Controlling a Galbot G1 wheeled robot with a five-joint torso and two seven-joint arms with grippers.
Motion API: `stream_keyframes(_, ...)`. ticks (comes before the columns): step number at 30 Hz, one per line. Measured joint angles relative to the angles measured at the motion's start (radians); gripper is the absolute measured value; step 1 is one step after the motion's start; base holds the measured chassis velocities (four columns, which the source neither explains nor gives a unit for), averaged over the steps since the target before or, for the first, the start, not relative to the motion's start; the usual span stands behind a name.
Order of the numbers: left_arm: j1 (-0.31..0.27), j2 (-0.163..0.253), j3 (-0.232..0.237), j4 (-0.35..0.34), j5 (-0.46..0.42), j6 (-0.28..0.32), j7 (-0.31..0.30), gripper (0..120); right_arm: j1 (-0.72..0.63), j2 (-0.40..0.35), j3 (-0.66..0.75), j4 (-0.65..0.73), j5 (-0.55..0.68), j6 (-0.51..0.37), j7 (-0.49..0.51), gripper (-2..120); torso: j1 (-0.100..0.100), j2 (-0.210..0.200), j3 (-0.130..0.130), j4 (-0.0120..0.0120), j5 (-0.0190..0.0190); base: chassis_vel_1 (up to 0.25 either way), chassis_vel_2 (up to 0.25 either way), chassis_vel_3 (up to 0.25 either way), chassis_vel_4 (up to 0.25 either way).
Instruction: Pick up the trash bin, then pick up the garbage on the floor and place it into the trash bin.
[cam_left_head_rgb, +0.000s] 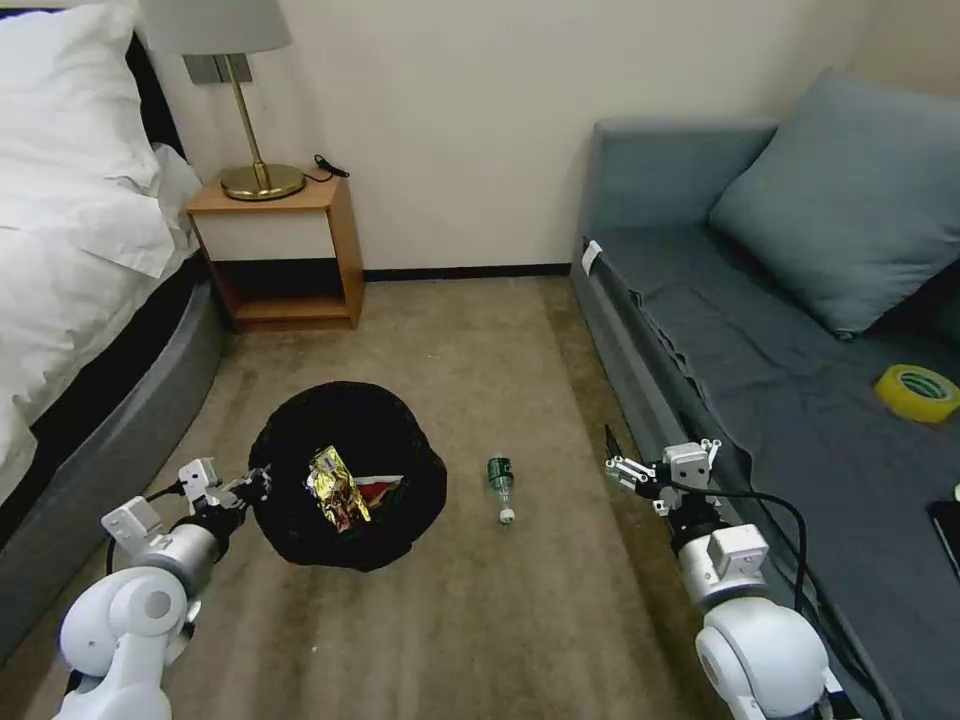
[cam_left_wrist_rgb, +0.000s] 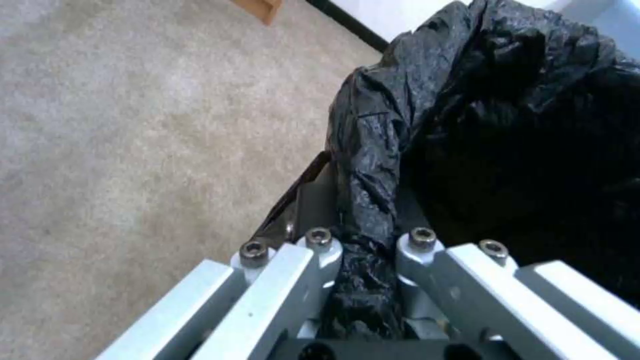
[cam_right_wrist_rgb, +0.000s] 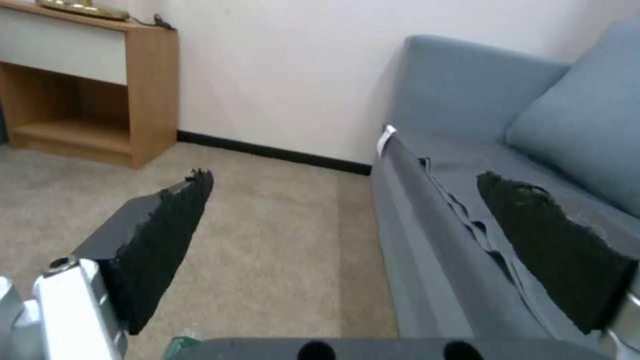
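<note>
Your left gripper (cam_left_head_rgb: 262, 484) is clamped on the bag-lined rim of the trash bin (cam_left_head_rgb: 350, 440) (black plastic pinched between the fingers (cam_left_wrist_rgb: 320, 245)). Inside the bin lie a gold-brown foil wrapper (cam_left_head_rgb: 336, 488) and a red-and-white snack packet (cam_left_head_rgb: 383, 489). Just beside the bin, toward the sofa (cam_left_head_rgb: 800, 330), a small bottle (cam_left_head_rgb: 500, 486) lies on the carpet (cam_left_head_rgb: 480, 620). Your right gripper (cam_left_head_rgb: 612, 458) hovers between bottle and sofa, jaws spread wide and holding nothing

This is a bedroom or hotel room: a bed (cam_left_head_rgb: 70, 250) with white bedding, a wooden nightstand (cam_left_head_rgb: 285, 250) bearing a brass lamp (cam_left_head_rgb: 245, 100), a grey-blue sofa (cam_left_head_rgb: 760, 330) with a cushion (cam_left_head_rgb: 850, 200), beige carpet (cam_left_head_rgb: 480, 400).
</note>
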Motion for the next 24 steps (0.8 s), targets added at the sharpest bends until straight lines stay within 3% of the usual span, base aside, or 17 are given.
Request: stream_keyframes(24, -0.015, 0.009, -0.003, 0.01, -0.01, 0.0, 0.0, 4, 0.016, -0.013, -0.009, -0.012, 0.007, -0.012, -0.013, 100, 0.0, 0.0, 0.0, 0.0, 0.0, -0.058, 0.054, 0.057, -0.056)
